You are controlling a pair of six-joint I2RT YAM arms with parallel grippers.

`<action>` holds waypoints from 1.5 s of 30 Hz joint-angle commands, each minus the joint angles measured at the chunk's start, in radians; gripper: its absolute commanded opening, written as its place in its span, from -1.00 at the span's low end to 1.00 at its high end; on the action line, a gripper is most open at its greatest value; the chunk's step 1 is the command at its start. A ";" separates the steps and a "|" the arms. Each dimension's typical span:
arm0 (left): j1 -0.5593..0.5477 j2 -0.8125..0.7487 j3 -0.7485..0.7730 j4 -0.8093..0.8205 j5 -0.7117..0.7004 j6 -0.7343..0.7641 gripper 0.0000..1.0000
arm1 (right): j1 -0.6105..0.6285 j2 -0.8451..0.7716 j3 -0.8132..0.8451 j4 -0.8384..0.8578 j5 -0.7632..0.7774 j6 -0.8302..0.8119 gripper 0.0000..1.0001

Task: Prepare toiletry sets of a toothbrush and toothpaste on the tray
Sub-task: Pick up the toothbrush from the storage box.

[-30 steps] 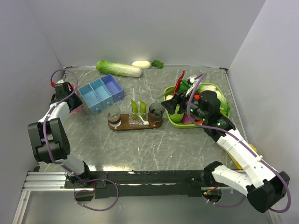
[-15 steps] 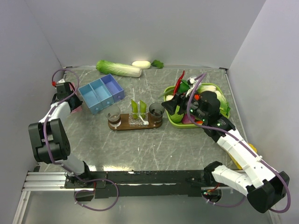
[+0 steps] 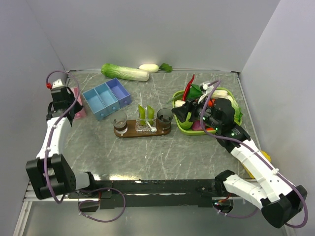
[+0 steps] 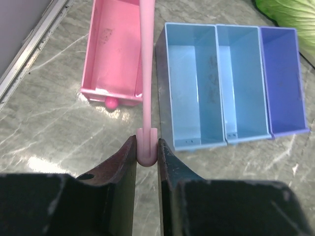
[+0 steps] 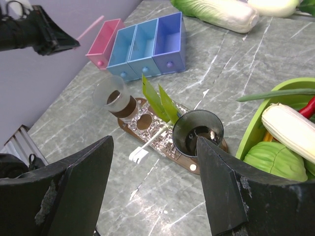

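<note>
White panels wall the grey marbled table (image 3: 147, 157) on the left, far and right. The widest bare stretch lies between the flat oval tray of dark brown wood (image 3: 133, 134) at mid-table and the arm bases at the near edge. Only a narrow strip parts the tray from the blue three-compartment plastic box (image 3: 107, 98) to its far left. The left gripper (image 3: 61, 104) hangs close to the left wall, beside the open pink plastic box (image 3: 78, 105). Its jaws are pinched narrow on the end of a thin pink plastic stick (image 4: 146, 73), whose long axis runs straight out ahead of them, above the pink box's right wall in the wrist view. A second ago this gripper sat a little further right, covering more of the pink box, with its jaws wider; the arm's elbow has since dropped toward the near edge. The right gripper (image 3: 179, 112) has hardly shifted. Its jaws are spread wide and empty, high above the tight gap between a dark see-through tumbler (image 3: 164, 116) on the tray's right end and the lime-green rectangular basket (image 3: 187, 131) of vegetables. A thin white plastic toothbrush (image 3: 146, 129) stands tilted in a clear holder on the tray, leaning toward the near edge and slightly right. Two small light-green toothpaste tubes (image 3: 141, 114) stand just behind it, points up, between that tumbler and a second tumbler (image 3: 119, 119) at the left end.
</note>
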 commanded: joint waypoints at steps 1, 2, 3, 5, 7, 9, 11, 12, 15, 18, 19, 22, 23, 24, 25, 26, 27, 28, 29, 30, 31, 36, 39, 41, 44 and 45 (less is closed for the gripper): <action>-0.004 -0.094 -0.024 -0.060 0.040 0.033 -0.98 | -0.007 -0.029 -0.019 0.020 -0.006 0.008 0.52; -0.005 -0.127 -0.030 -0.068 0.063 0.036 -0.98 | -0.005 -0.032 -0.018 0.015 0.000 0.008 0.52; -0.005 -0.143 -0.032 -0.079 0.063 0.041 -0.98 | -0.007 -0.037 -0.022 0.014 0.005 0.003 0.52; -0.019 -0.189 -0.036 -0.097 0.063 0.050 -0.98 | -0.007 -0.048 -0.025 0.012 0.015 -0.001 0.52; -0.040 -0.212 -0.035 -0.126 0.063 0.062 -0.98 | -0.008 -0.057 -0.030 0.006 0.020 -0.007 0.52; -0.091 -0.241 -0.024 -0.171 0.057 0.071 -0.98 | -0.007 -0.062 -0.038 0.005 0.025 -0.010 0.52; -0.149 -0.258 -0.001 -0.207 0.063 0.094 -0.98 | -0.005 -0.069 -0.041 0.003 0.026 -0.014 0.52; -0.172 -0.264 0.006 -0.246 0.063 0.111 -0.98 | -0.005 -0.069 -0.044 0.000 0.029 -0.015 0.52; -0.287 -0.284 0.040 -0.304 0.088 0.134 -0.98 | -0.007 -0.074 -0.048 -0.008 0.034 -0.021 0.52; -0.404 -0.312 0.063 -0.361 0.075 0.140 -0.98 | -0.005 -0.080 -0.053 -0.011 0.036 -0.024 0.52; -0.448 -0.325 0.068 -0.379 0.089 0.142 -0.98 | -0.007 -0.082 -0.054 -0.012 0.037 -0.024 0.52; -0.529 -0.342 0.088 -0.402 0.165 0.160 -0.98 | -0.007 -0.086 -0.061 -0.014 0.036 -0.023 0.53; -0.551 -0.342 0.091 -0.413 0.181 0.169 -0.98 | -0.007 -0.085 -0.064 -0.014 0.036 -0.021 0.53; -0.571 -0.339 0.094 -0.431 0.186 0.186 -0.98 | -0.007 -0.088 -0.062 -0.017 0.036 -0.021 0.53; -0.609 -0.332 0.105 -0.451 0.181 0.192 -0.98 | -0.007 -0.089 -0.064 -0.018 0.034 -0.021 0.53; -0.625 -0.329 0.111 -0.499 0.157 0.197 -0.98 | -0.007 -0.091 -0.065 -0.020 0.034 -0.020 0.53; -0.637 -0.322 0.114 -0.513 0.151 0.200 -0.98 | -0.007 -0.094 -0.067 -0.021 0.037 -0.021 0.53; -0.661 -0.321 0.117 -0.525 0.144 0.200 -0.98 | -0.007 -0.097 -0.068 -0.021 0.040 -0.021 0.53; -0.672 -0.325 0.115 -0.536 0.143 0.199 -0.98 | -0.007 -0.097 -0.073 -0.021 0.043 -0.021 0.53; -0.682 -0.330 0.114 -0.533 0.147 0.197 -0.98 | -0.007 -0.098 -0.074 -0.021 0.045 -0.021 0.53; -0.695 -0.345 0.109 -0.531 0.150 0.196 -0.99 | -0.007 -0.098 -0.074 -0.024 0.046 -0.021 0.53; -0.706 -0.373 0.118 -0.551 0.152 0.208 -0.98 | -0.007 -0.092 -0.071 -0.029 0.048 -0.024 0.53; -0.709 -0.370 0.129 -0.579 0.189 0.219 -0.98 | -0.007 -0.086 -0.065 -0.032 0.048 -0.027 0.53; -0.717 -0.361 0.134 -0.585 0.195 0.223 -0.98 | -0.007 -0.083 -0.064 -0.034 0.048 -0.026 0.53; -0.721 -0.350 0.158 -0.611 0.183 0.228 -0.98 | -0.007 -0.080 -0.062 -0.040 0.046 -0.024 0.53; -0.723 -0.348 0.164 -0.620 0.183 0.231 -0.98 | -0.007 -0.082 -0.062 -0.041 0.046 -0.024 0.53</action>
